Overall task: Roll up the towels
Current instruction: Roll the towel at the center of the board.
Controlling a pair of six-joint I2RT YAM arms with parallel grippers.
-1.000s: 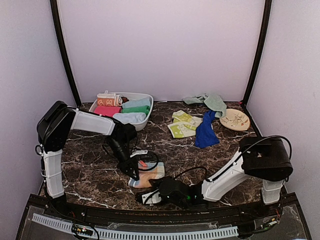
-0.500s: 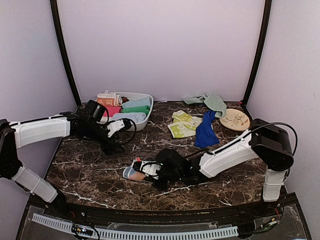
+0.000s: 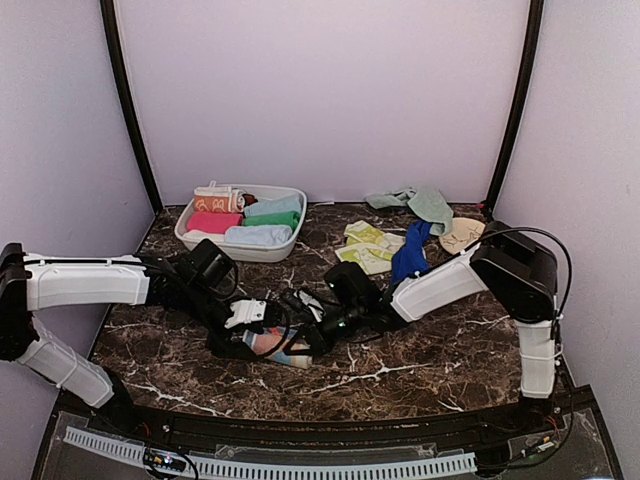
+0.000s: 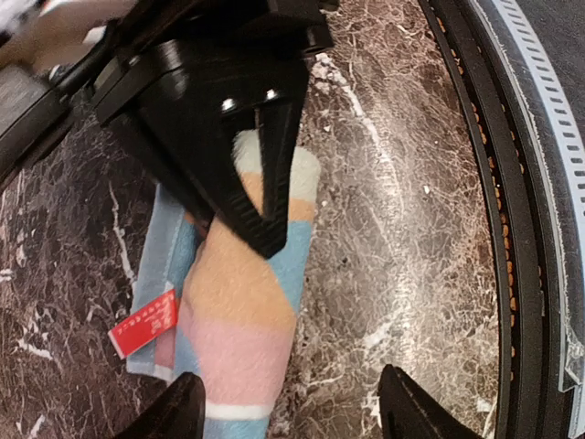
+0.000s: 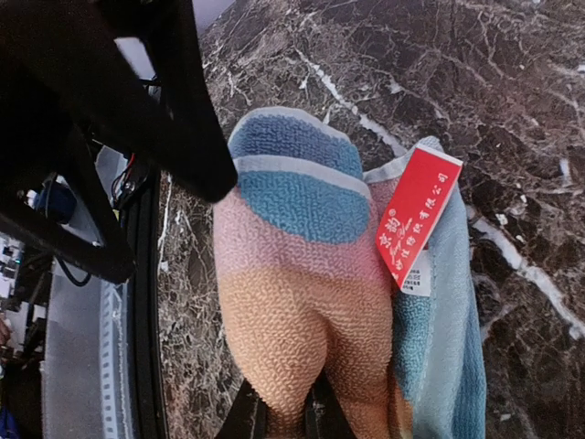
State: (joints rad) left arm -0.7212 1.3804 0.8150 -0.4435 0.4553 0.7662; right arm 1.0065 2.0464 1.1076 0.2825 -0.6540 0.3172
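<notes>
A partly rolled towel [image 3: 278, 347], striped light blue, pink, peach and cream with a red tag [image 5: 416, 206], lies on the marble near the front centre. My right gripper [image 5: 285, 416] is shut, pinching the peach end of the roll [image 5: 302, 274]. In the top view it [image 3: 300, 335] reaches in from the right. My left gripper [image 4: 292, 412] is open at the roll's other end [image 4: 247, 311], which lies by its left finger [image 4: 178, 407]. Coming from the left, the left gripper [image 3: 248, 335] meets the right one over the towel.
A white tub [image 3: 290, 195] at the back left holds several rolled towels. Loose yellow-green [image 3: 365, 248], dark blue [image 3: 410, 260] and mint [image 3: 415, 203] towels lie at the back right beside a beige disc [image 3: 462, 235]. A black rail [image 4: 494, 183] runs along the table's front edge.
My left gripper let go of the towel, swung off toward the tub, then came back open to its end. My right gripper shut on the roll and moved up and left.
</notes>
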